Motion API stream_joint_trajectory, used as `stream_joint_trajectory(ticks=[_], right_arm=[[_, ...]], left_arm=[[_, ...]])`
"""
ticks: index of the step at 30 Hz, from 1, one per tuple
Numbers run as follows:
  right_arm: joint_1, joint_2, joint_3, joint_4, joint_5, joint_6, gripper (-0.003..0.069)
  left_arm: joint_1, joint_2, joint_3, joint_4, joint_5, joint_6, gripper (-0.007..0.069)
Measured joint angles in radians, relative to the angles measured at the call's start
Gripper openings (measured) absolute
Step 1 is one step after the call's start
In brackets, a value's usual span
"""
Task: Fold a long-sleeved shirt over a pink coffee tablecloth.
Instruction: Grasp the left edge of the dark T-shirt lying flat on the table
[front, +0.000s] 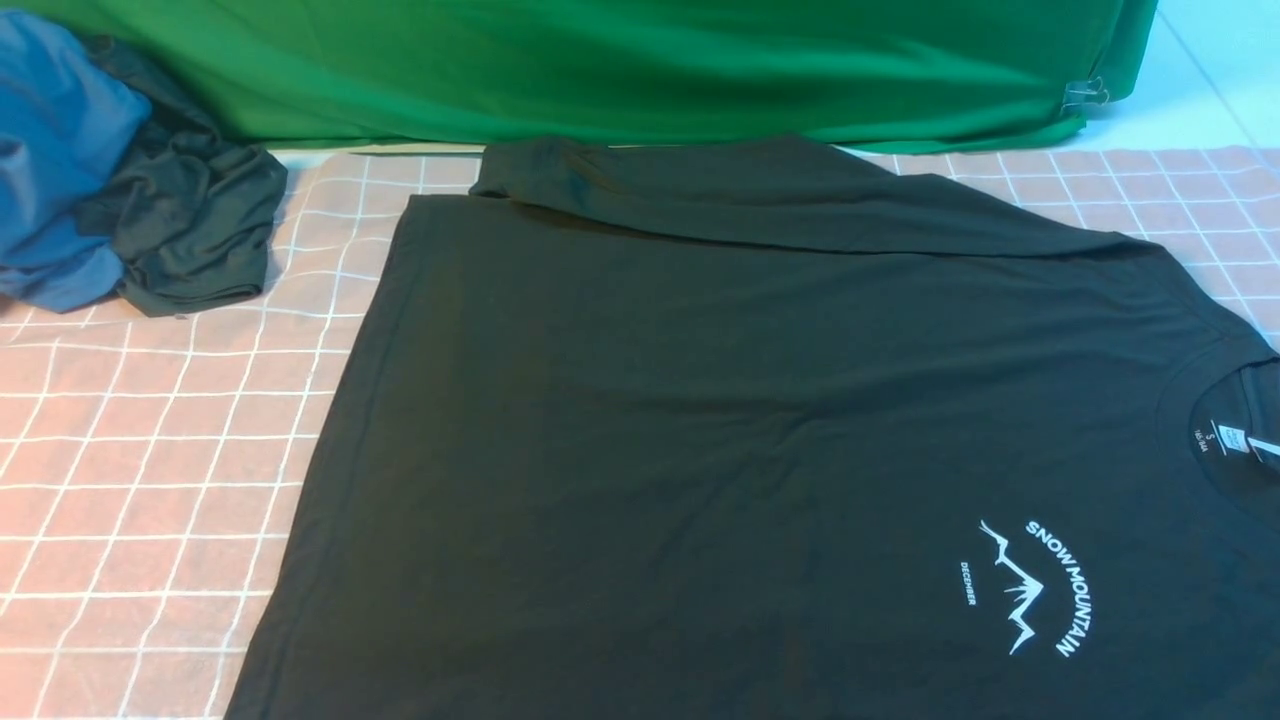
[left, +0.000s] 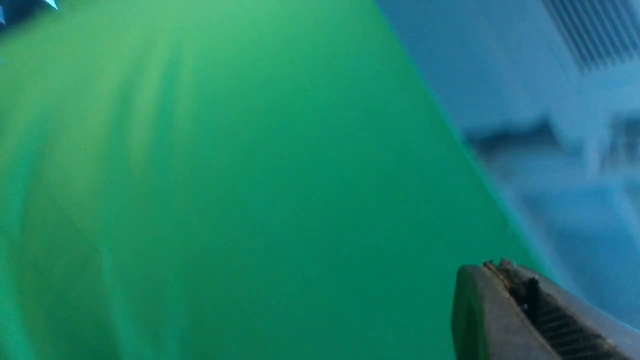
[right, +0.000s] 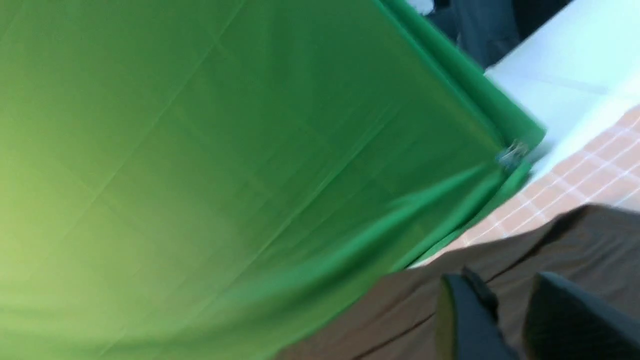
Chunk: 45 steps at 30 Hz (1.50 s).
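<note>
Long-sleeved shirt (right: 575, 245) lies flat directly ahead of the right gripper (right: 505, 287), whose jaws stand apart with black fabric showing through the gap; beyond it come the pink coffee tablecloth (right: 590, 170) and green backdrop (right: 200, 150). The left gripper (left: 500, 270), closed, faces mostly that backdrop.

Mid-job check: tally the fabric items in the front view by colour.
Black: 2, long-sleeved shirt and smaller dark garment
Blue: 1, blue garment
Pink: 1, tablecloth
Green: 1, backdrop cloth
Total: 5
</note>
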Motion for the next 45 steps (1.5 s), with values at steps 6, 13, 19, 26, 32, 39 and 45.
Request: stream_joint_trajectory(ticks=[6, 13, 19, 26, 32, 39, 45], right_arm=[[0.102, 0.185, -0.311, -0.002, 0.31, -0.283, 0.004], [0.198, 0.578, -0.49, -0.002, 0.514, -0.408, 0.004], [0.245, 0.725, -0.495, -0.002, 0.526, -0.441, 0.0041], [0.248, 0.751, -0.495, -0.002, 0.448, -0.446, 0.0043], [0.248, 0.751, -0.495, -0.002, 0.36, -0.452, 0.0046], [0.248, 0.751, -0.495, -0.002, 0.349, -0.473, 0.0049], [0.248, 0.751, -0.495, -0.002, 0.348, -0.473, 0.005]], left_arm=[[0.0, 0.37, -0.334, 0.027, 0.865, 0.202, 0.0015], [0.0, 0.862, -0.333, -0.102, 1.26, 0.487, 0.0013], [-0.08, 0.968, -0.255, -0.053, 1.205, 0.47, 0.0013], [-0.307, 1.006, -0.251, 0.106, 1.169, 0.299, 0.0013], [-0.436, 1.136, -0.252, 0.094, 1.073, 0.276, 0.0015], [-0.449, 1.222, -0.252, 0.127, 1.057, 0.237, 0.0149], [-0.449, 1.23, -0.252, 0.127, 0.96, 0.243, 0.0378]])
